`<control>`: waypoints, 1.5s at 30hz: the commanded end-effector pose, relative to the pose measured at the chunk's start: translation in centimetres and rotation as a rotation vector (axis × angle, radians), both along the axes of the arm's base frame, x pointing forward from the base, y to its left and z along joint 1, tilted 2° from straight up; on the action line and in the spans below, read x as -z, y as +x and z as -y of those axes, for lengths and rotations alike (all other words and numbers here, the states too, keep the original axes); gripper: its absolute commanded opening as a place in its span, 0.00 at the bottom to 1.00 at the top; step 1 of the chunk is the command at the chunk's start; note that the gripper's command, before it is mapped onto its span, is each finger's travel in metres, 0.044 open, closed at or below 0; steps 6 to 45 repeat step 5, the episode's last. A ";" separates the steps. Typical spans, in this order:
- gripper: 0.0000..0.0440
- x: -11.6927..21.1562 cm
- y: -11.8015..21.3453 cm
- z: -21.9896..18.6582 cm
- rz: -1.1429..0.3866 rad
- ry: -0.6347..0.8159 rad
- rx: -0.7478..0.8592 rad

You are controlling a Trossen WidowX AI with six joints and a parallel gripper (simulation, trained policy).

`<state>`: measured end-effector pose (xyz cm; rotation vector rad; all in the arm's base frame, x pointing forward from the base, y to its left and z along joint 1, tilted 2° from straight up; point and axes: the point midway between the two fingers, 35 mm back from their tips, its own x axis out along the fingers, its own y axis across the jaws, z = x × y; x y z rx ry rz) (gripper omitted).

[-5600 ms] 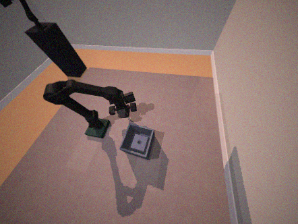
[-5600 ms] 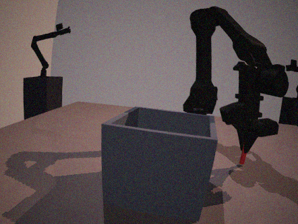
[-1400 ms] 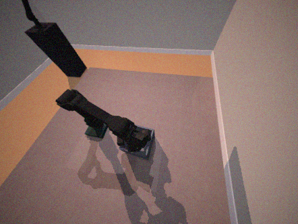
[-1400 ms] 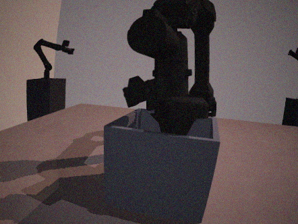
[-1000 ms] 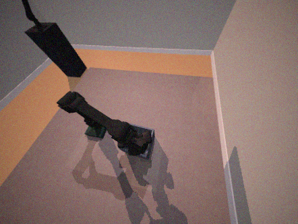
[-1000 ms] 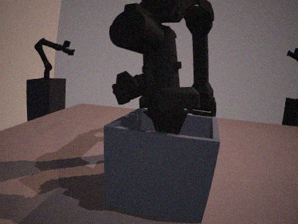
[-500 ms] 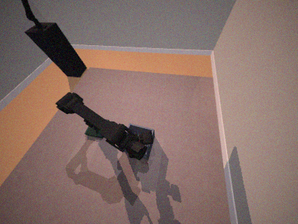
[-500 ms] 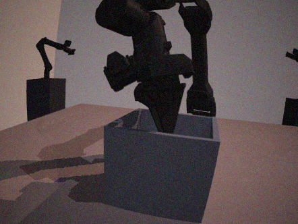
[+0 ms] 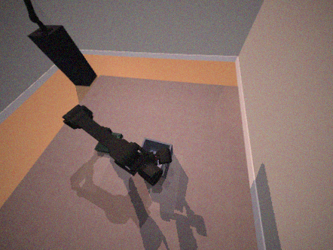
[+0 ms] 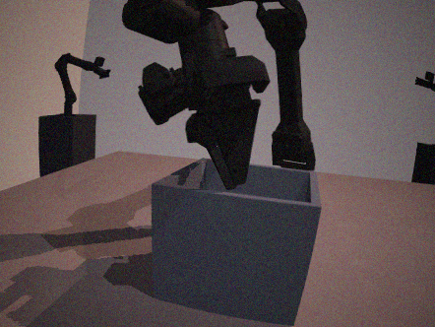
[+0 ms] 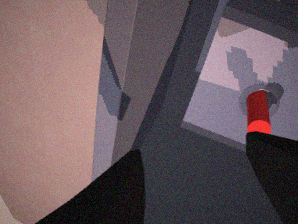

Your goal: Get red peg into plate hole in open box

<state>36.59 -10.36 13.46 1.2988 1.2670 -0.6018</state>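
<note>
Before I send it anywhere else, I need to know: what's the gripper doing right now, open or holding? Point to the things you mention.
Gripper (image 9: 161, 168) (image 10: 236, 186) (image 11: 194, 151): open, fingers apart, with nothing between them.
</note>
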 end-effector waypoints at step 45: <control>0.47 -0.7 0.7 0.7 0.045 0.000 -0.025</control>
